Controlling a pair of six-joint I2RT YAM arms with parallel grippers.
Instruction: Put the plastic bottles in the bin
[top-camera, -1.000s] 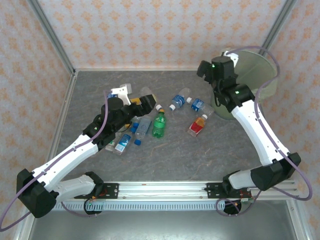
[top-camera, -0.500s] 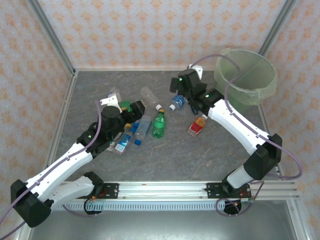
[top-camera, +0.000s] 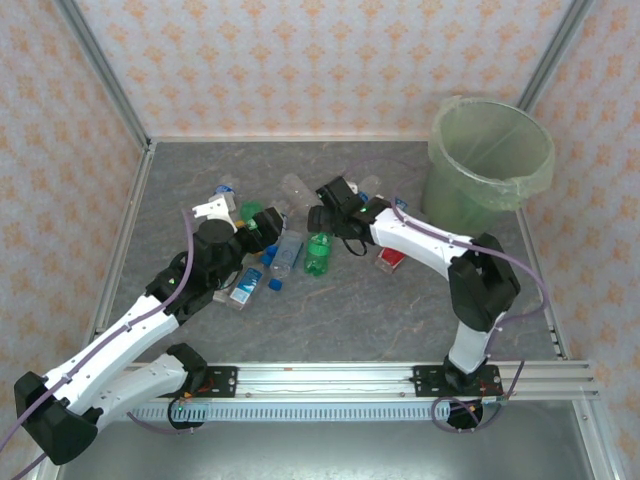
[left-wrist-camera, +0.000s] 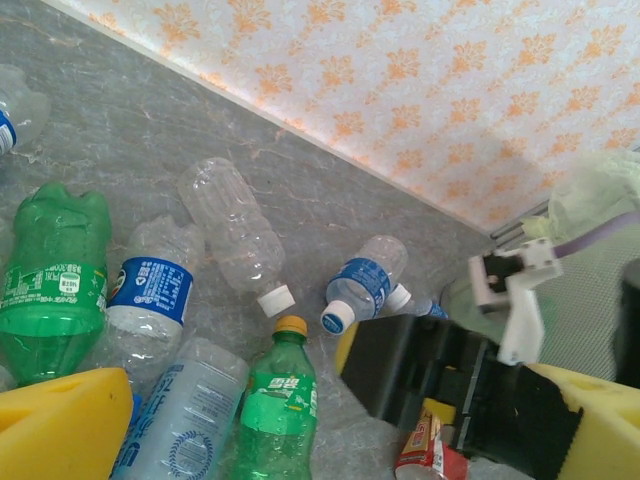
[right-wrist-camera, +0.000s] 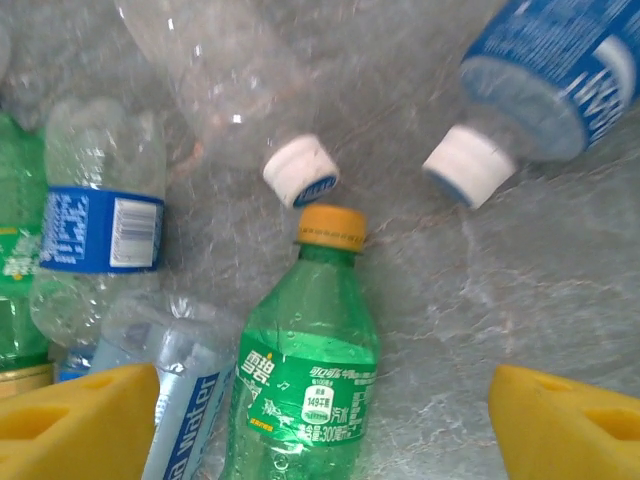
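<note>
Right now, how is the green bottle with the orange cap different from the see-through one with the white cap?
The green plastic bottle has an orange cap; the clear plastic bottle has a white one. The green plastic bottle wears a label; the clear plastic bottle is bare. Both lie on their sides, capped.

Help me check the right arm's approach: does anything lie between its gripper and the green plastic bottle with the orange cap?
Nothing visible does. The green plastic bottle with the orange cap lies bare below the open right gripper. A clear plastic bottle with a pale-blue label lies beside it, under one yellow finger.
</note>
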